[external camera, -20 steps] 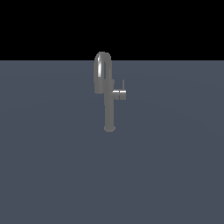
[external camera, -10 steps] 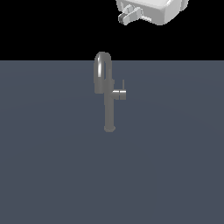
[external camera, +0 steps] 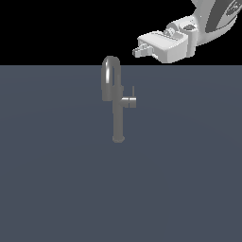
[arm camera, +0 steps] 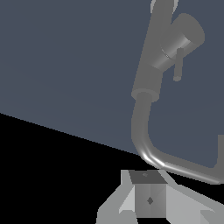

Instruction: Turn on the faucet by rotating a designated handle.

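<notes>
Lower now, the gripper (external camera: 138,50), apparently closed, hangs clear of the faucet (external camera: 117,118) handle (arm camera: 177,46).

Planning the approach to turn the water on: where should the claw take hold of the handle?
Probably on the thin lever rod standing up from the end of the handle, approached from the exterior view's right, where the claw hovers. The stub itself looks short and thick.

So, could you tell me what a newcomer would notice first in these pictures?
The grey faucet stands alone mid-scene on the dark surface, its gooseneck arching up and the handle jutting toward the exterior view's right. Above it, at that view's upper right, the white gripper hangs clear of everything.
</notes>
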Available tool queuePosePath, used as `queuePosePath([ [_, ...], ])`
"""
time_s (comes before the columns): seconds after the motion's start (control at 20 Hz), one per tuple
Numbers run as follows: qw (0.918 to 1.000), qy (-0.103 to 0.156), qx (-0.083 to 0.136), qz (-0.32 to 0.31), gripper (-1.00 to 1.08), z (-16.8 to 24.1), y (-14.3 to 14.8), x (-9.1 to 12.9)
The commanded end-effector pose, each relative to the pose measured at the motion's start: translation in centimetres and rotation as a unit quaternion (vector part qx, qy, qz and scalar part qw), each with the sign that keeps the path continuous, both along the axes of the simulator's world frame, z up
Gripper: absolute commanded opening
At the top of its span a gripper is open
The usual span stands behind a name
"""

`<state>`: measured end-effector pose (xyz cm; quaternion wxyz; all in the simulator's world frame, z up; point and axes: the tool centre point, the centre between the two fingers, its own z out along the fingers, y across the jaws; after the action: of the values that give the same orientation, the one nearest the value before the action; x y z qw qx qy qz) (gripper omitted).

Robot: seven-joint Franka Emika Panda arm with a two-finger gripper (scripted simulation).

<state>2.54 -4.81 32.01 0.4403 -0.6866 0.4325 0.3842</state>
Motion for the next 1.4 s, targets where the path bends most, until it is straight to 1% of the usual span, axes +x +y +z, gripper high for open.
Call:
queuePosePath([
  [0.0, 0.9987, 0.028, 0.030, -0.029, -1.00, -2.0, -0.2, 0.7],
  [0.15, 0.9943, 0.060, 0.064, -0.061, -1.00, -4.3, -0.4, 1.2],
  [0.3, 0.9880, 0.087, 0.093, -0.088, -1.00, -6.3, -0.4, 1.6],
  [0.5, 0.9790, 0.114, 0.122, -0.117, -1.00, -8.4, -0.2, 1.8],
  [0.65, 0.9730, 0.129, 0.138, -0.132, -1.00, -9.6, 0.0, 1.9],
  [0.8, 0.9688, 0.139, 0.149, -0.142, -1.00, -10.3, 0.1, 2.0],
  [0.95, 0.9666, 0.144, 0.154, -0.146, -1.00, -10.7, 0.2, 2.0],
  [1.25, 0.9663, 0.144, 0.155, -0.147, -1.00, -10.8, 0.2, 1.9],
  [1.35, 0.9663, 0.144, 0.155, -0.147, -1.00, -10.5, 0.3, 1.4],
])
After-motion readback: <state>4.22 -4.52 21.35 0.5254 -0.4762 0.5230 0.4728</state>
